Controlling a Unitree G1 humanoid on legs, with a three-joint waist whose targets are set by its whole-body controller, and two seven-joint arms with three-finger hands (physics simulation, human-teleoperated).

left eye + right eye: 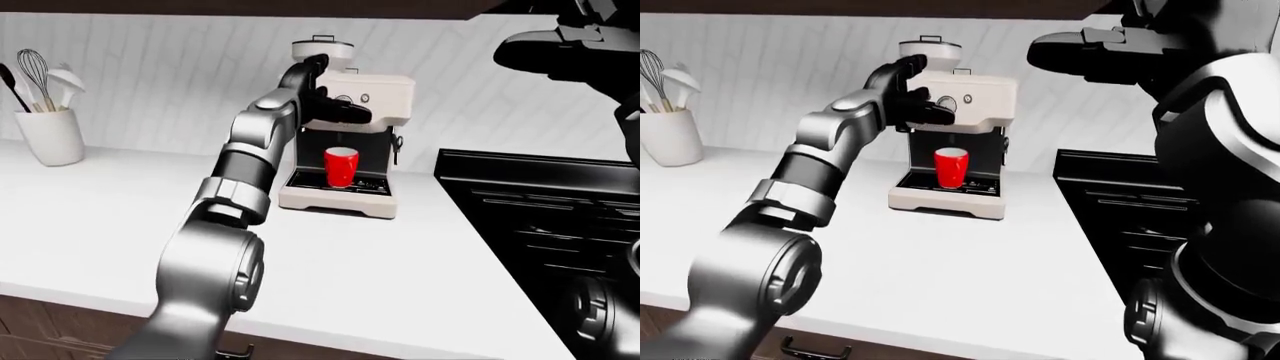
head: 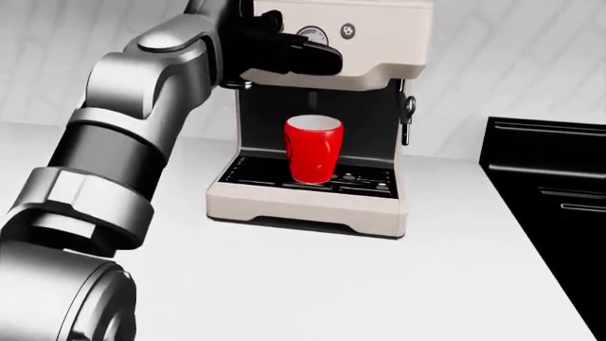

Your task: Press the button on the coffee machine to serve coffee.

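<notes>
A cream coffee machine (image 2: 305, 204) stands on the white counter at the middle of the head view. A red cup (image 2: 312, 149) sits upright on its drip tray under the spout. On the machine's top panel are a round dial (image 2: 313, 33) and a small round button (image 2: 347, 30). My left hand (image 2: 301, 60) reaches in from the left, open, its black fingers (image 2: 322, 62) spread against the panel just below the dial and left of the button. It holds nothing. My right hand (image 1: 1080, 54) hangs raised at the top right of the right-eye view, open and away from the machine.
A black stove (image 2: 549, 186) borders the white counter (image 2: 379, 291) on the right. A white crock (image 1: 50, 136) with a whisk and spoons stands far left by the tiled wall. My left forearm (image 2: 123, 149) fills the left of the head view.
</notes>
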